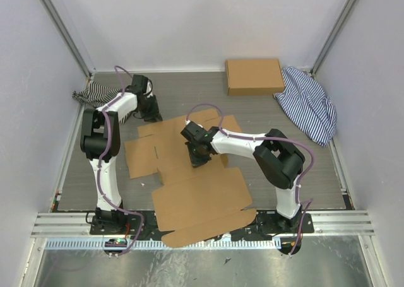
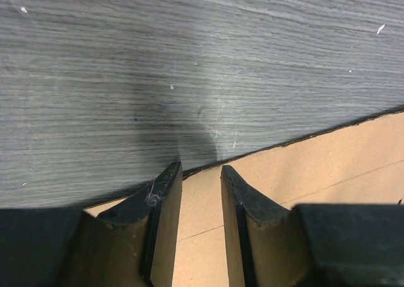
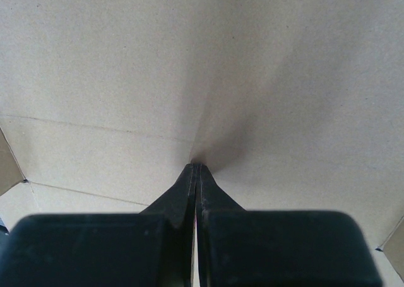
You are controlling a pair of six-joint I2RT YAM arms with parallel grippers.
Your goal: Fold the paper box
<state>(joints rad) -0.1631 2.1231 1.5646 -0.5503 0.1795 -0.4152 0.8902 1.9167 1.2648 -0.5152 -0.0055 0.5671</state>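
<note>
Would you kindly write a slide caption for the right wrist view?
Shut right gripper with its tips against a flat panel of the paper box.

Left arm (image 1: 104,149), left of frame: white shell links, black joint housings, the largest a rounded black block. Right arm (image 1: 243,142), right of centre: same white-and-black build. A mauve cable (image 1: 113,132) loops along each arm, running down to black base plates (image 1: 113,222) at the bottom edge.

Wrist views: left gripper (image 2: 199,170) has black wedge-shaped fingers (image 2: 165,192) tapering to points, one tip scuffed pale. Right gripper (image 3: 196,167) has the same black wedges, set on a blocky black body with rounded corners.
</note>
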